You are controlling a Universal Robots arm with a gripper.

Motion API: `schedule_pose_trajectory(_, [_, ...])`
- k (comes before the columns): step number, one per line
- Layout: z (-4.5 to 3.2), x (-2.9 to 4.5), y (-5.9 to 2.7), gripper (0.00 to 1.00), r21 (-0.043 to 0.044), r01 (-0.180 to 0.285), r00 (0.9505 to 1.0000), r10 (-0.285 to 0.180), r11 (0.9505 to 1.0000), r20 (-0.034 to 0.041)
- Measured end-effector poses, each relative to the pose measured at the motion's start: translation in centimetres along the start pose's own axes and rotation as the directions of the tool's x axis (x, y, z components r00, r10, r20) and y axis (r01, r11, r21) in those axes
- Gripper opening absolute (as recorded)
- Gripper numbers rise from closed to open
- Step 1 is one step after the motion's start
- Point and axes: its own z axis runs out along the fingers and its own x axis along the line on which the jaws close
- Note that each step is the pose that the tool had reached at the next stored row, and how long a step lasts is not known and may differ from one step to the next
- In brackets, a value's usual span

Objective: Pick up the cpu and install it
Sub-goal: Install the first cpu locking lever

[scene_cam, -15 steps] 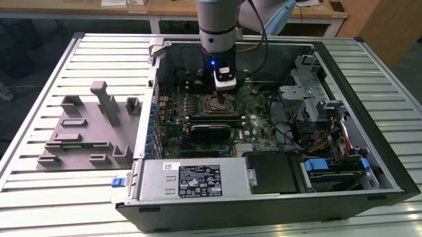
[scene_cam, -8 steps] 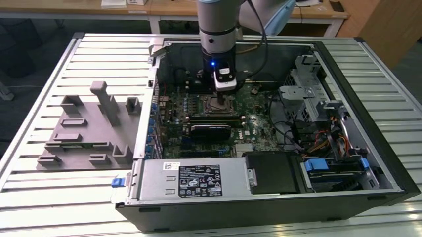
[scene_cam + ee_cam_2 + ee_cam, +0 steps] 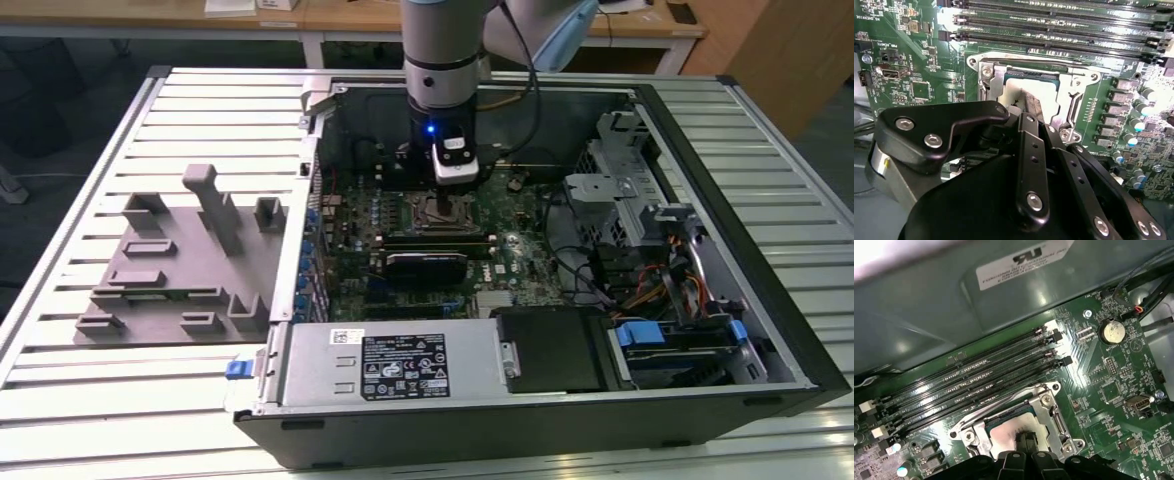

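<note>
The cpu (image 3: 1004, 432) (image 3: 1015, 94), a flat square chip with a silvery top, lies inside the metal socket frame (image 3: 1046, 402) (image 3: 1074, 82) on the green motherboard (image 3: 521, 230). My gripper (image 3: 1026, 439) (image 3: 1031, 107) (image 3: 447, 195) stands straight down over the socket inside the open computer case. Its two dark fingers are pressed together, with the tips on the middle of the cpu's top and nothing between them. The fingers and linkage hide part of the chip in both wrist views.
Several black memory slots (image 3: 979, 375) (image 3: 1054, 30) run beside the socket. A black heatsink block (image 3: 424, 265), the power supply (image 3: 387, 365) and drive bays with cables (image 3: 667, 270) crowd the case. A grey fixture tray (image 3: 174, 260) sits on the slatted table at the exterior view's left.
</note>
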Motion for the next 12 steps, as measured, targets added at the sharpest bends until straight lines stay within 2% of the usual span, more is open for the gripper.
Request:
schedule_pose_trajectory(4, [-0.20, -0.02, 0.00, 0.11, 0.0001, 0.000, 1.0000, 0.000, 1.0000, 0.0001])
schedule_pose_trajectory(12, [-2.05, -0.21, -0.01, 0.11, 0.0001, 0.000, 1.0000, 0.000, 1.0000, 0.0001])
